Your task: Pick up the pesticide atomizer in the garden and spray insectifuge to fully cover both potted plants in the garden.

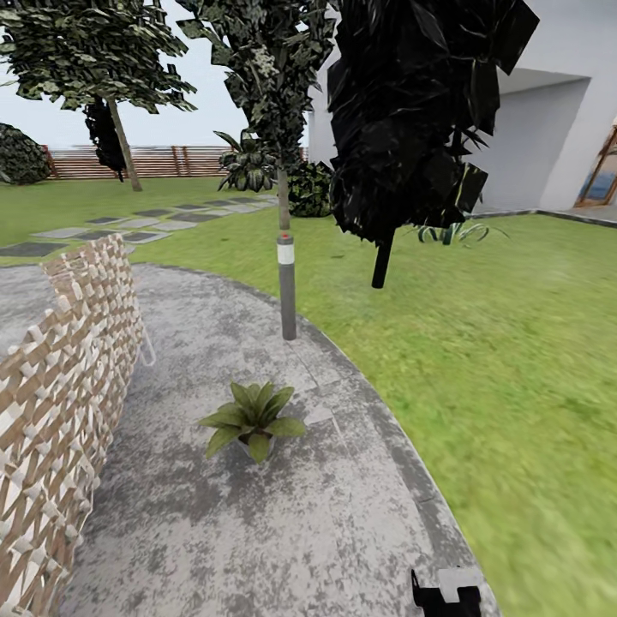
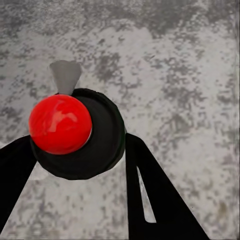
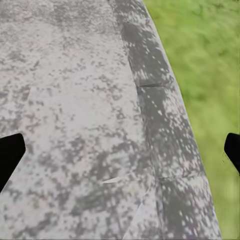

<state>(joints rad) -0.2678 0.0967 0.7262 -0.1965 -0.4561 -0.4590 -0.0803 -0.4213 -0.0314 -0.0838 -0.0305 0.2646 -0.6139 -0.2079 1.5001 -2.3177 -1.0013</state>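
One potted plant [image 1: 254, 422] sits in the head view, a low rosette in a small grey pot near the middle of the round stone patio [image 1: 257, 523]. Leftmost stands a woven lattice chair back or screen [image 1: 64, 403], tilted along the patio's edge. Beyond it flat stepping stones [image 1: 128, 224] lead across the lawn to a brown slatted fence [image 1: 146, 160] and trees. Just behind the plant rises a slim grey post [image 1: 287, 287], with a dark tree [image 1: 411, 120] and a pale house wall [image 1: 548, 128] further right.

In the left wrist view the left gripper [image 2: 82, 165] pinches the pesticide atomizer [image 2: 80, 132], its black fingers [image 2: 150, 195] pressed against either side of the dark body. The camera looks down on its top, a red cap-like dome, with the pale grey trigger nozzle jutting over bare stone. It is probably held upright and ready so the nozzle can be turned toward the leaves.

The right gripper [image 3: 120, 150] is spread wide with nothing between its tips, hanging over the patio's kerb where stone meets grass. A bit of robot hardware [image 1: 446, 591] pokes up at the bottom right of the head view.

The plant lies well apart from the nozzle, so I judge closing in comes first.
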